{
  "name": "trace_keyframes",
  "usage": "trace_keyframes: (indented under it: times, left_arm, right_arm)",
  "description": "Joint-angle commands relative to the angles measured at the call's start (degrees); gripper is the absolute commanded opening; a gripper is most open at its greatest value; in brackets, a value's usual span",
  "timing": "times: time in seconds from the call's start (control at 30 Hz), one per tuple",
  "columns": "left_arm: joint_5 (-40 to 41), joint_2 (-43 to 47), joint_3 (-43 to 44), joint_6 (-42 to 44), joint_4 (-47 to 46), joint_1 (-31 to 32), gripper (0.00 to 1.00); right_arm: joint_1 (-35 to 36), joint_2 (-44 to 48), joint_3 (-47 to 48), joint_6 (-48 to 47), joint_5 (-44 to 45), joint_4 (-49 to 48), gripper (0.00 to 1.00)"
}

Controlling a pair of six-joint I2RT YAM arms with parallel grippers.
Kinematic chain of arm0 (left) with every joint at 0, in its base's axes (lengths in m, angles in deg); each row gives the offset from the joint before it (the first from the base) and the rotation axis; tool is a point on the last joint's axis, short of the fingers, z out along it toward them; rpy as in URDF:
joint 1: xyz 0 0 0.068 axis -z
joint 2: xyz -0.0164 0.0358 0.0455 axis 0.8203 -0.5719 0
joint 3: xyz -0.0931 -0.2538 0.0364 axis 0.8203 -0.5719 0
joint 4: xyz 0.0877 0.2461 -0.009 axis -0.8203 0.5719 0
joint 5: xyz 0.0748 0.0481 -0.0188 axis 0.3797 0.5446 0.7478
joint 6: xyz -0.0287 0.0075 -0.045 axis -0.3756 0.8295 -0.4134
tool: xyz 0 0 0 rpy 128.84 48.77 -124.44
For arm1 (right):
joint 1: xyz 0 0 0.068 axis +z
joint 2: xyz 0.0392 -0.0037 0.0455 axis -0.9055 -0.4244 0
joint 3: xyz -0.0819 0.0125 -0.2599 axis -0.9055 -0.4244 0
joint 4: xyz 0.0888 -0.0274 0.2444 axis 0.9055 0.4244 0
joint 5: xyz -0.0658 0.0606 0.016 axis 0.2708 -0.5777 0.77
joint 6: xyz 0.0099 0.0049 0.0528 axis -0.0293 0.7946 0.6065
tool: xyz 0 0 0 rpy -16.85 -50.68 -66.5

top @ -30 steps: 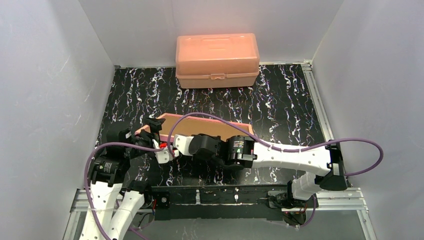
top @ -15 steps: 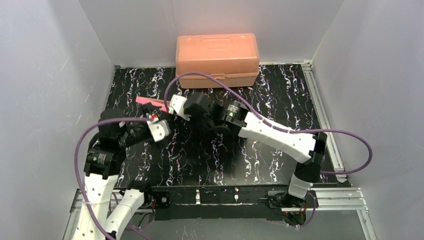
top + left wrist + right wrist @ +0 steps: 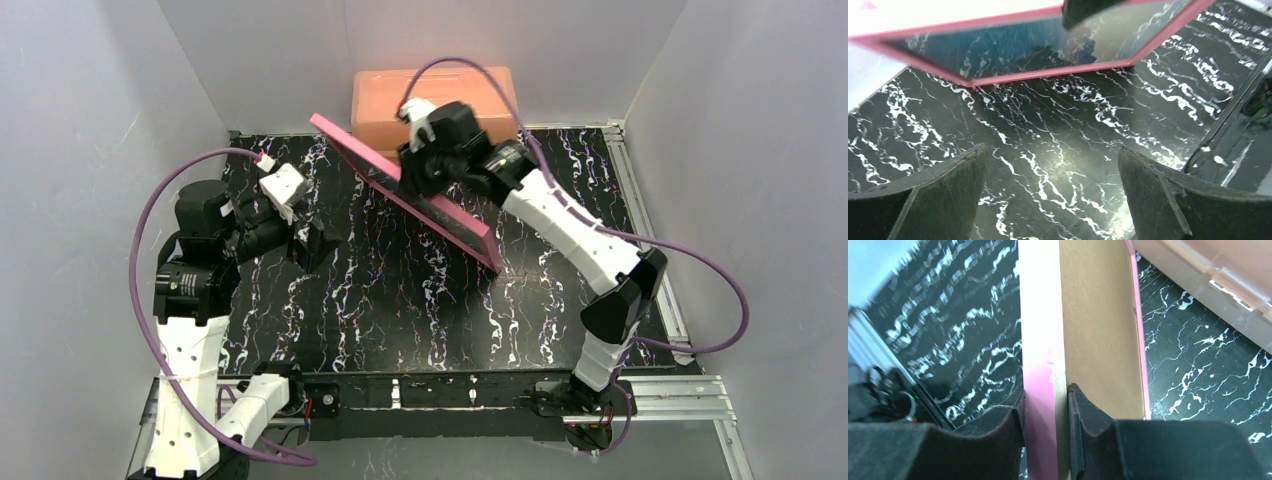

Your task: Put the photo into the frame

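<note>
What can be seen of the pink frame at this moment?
The frame is a large, thin rectangle with a bright pink border, clear pane and tan board back. It is held on edge, tilted, running diagonally before the salmon box. The right fingers pinch one long edge; whether its lower corner touches the table is unclear.

top: overhead, far | wrists: close, low | shared: frame (image 3: pixel 452 226)
</note>
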Motion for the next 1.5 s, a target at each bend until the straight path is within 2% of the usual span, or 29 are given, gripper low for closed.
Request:
trace_keyframes:
  times: [0.0,0.17,0.3,0.43,0.6,0.93,1.23,1.47]
  left_arm:
    - [0.57,2.40,1.86,-8.13,3.40,-0.20,0.99]
    - [0.48,4.47,0.68,-10.39,4.23,-0.17,0.98]
    - [0.52,3.99,1.02,-12.41,5.53,-0.16,0.99]
    - [0.27,4.31,0.15,-14.59,5.10,-0.23,0.98]
    - [1.23,2.62,-0.23,-13.19,7.11,-0.21,0.98]
    - [7.51,-6.73,1.70,-8.26,15.61,-0.28,0.99]
    - [11.42,-6.88,-4.26,-4.19,13.87,-1.29,0.99]
    - [11.42,-7.68,-6.81,-1.45,13.41,-3.01,0.99]
  right_arm:
    - [-8.77,4.28,-3.28,19.75,-11.73,-7.51,0.01]
    - [-12.16,3.83,-1.83,22.08,-12.77,-5.28,0.01]
    - [-13.82,6.34,-5.48,23.09,-11.83,-3.88,0.01]
    - [-14.28,13.96,-16.11,23.60,-8.32,-4.91,0.01]
    - [-14.58,27.38,-33.46,27.15,-2.75,-9.99,0.01]
    - [-14.76,45.90,-55.50,35.83,8.63,-15.79,0.01]
    - [-14.76,52.14,-73.22,40.50,9.88,-30.58,0.02]
    - [-14.99,52.65,-84.48,42.86,8.91,-47.09,0.09]
